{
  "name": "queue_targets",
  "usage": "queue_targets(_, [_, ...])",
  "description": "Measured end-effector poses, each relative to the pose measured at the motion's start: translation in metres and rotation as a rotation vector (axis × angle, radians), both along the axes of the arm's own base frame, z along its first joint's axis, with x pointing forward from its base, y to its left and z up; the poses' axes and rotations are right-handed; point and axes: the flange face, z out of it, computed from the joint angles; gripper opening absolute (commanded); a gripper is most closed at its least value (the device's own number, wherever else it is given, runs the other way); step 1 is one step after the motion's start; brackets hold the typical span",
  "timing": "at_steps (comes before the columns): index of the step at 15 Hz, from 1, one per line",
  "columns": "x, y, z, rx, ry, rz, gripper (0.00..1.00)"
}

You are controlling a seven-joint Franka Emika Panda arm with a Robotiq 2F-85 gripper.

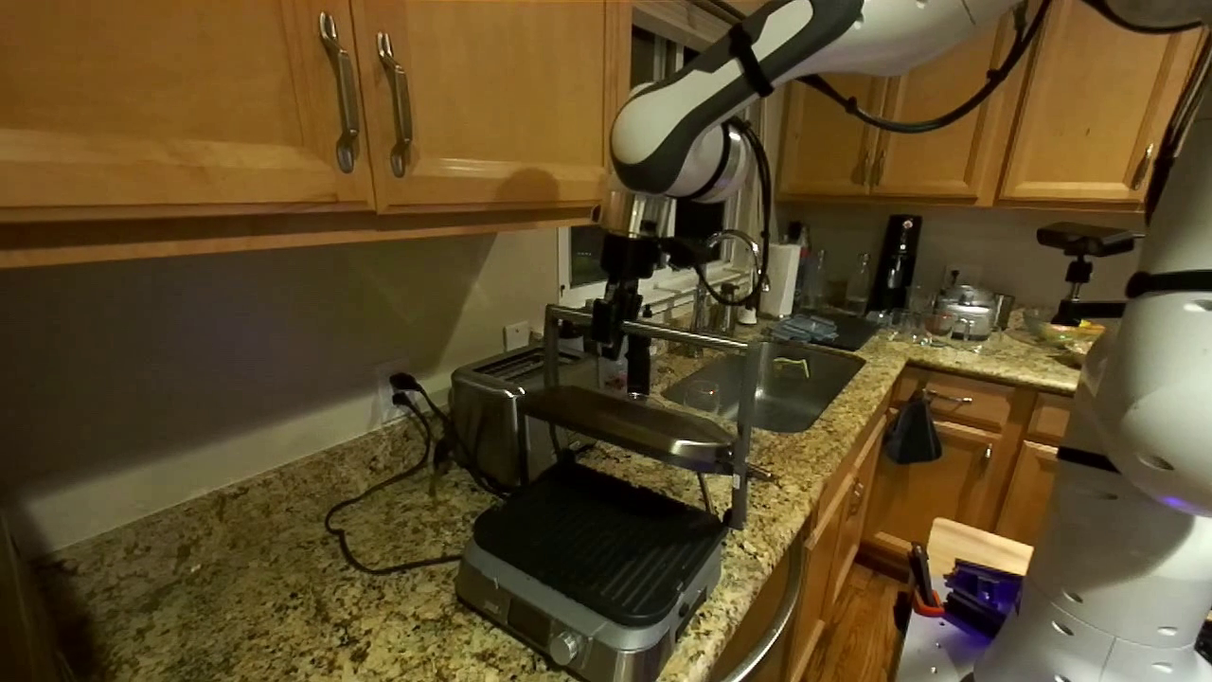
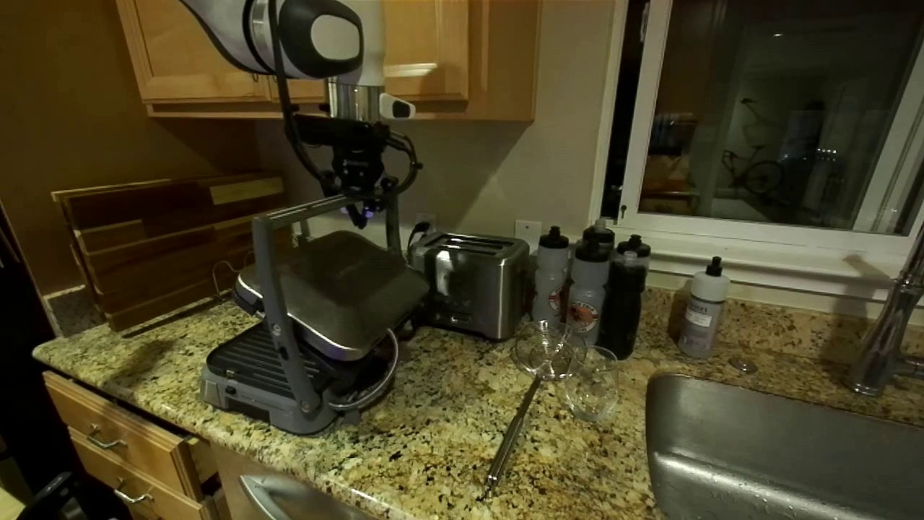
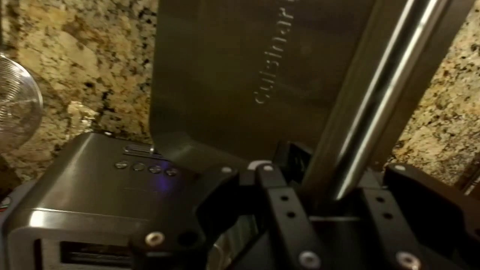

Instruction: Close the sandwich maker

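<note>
The sandwich maker (image 1: 578, 630) is sitting on the counter (image 1: 237, 587) near its front edge, just beside the toaster (image 2: 469, 289). Its lid (image 2: 346, 282) is hanging raised and tilted above the ribbed plate (image 1: 606, 535), a gap showing between them. Over it all the arm (image 1: 701, 123) is hanging, and the gripper (image 2: 358, 213) is right at the lid's handle (image 3: 375, 105). In the wrist view that handle is running between the fingers (image 3: 288, 207); whether they're pinching it or standing a bit apart around it, I can't tell. Past the toaster some bottles (image 2: 588, 289) are standing, and the sink (image 2: 758, 426) is gleaming further along the counter.
</note>
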Motion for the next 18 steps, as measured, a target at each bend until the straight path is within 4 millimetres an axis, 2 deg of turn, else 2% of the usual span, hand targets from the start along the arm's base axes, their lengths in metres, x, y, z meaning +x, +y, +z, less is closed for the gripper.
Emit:
queue_targets(3, [0.002,0.059,-0.012,0.024,0.029,0.033,0.04])
queue_targets(5, [0.003,0.088,-0.024,0.037,0.051,0.055,0.04])
queue_targets(7, [0.005,0.109,-0.036,0.05,0.073,0.073,0.04])
queue_targets(11, [0.009,0.136,-0.057,0.073,0.106,0.093,0.04])
queue_targets(18, [0.022,0.17,-0.098,0.095,0.078,0.115,0.04])
